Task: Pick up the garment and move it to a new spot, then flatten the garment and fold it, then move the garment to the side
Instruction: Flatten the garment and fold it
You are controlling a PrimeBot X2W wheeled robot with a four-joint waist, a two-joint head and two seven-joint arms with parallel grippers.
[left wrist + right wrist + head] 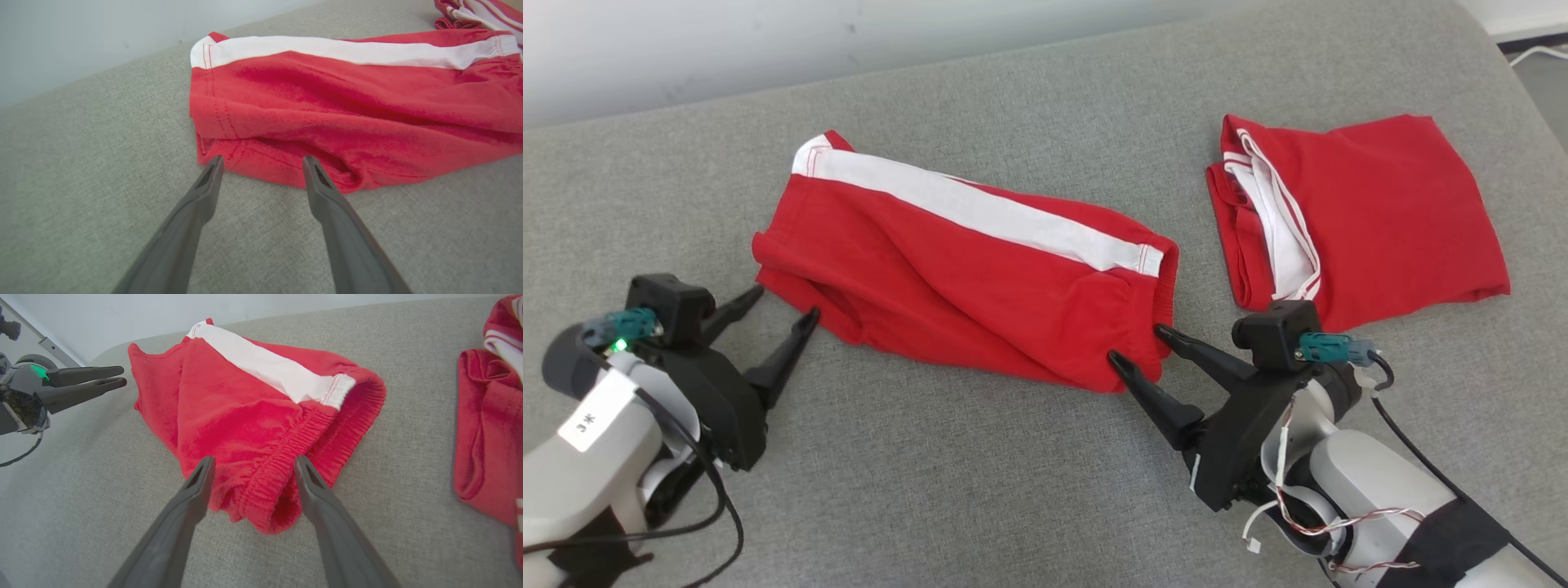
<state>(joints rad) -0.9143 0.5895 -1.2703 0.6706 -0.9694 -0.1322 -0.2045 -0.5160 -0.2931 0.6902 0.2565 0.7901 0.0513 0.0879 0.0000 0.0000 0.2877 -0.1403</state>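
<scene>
- Two red garments lie on the grey cushion (pixel 980 490): the striped shorts (pixel 964 278), spread out, and a folded garment (pixel 1372 212) apart to their right.
- Two grippers, both released: the left gripper (pixel 786 302) at the shorts' left hem, the right gripper (pixel 1135 343) straddling their waistband corner.

Bare grey upholstery (pixel 980 490) lies open in front of the shorts (pixel 964 269), between the spread left tool (pixel 786 301) and spread right tool (pixel 1135 341), and along the far side — a second folded red garment (pixel 1380 212) crowds the narrow gap to the right.
</scene>
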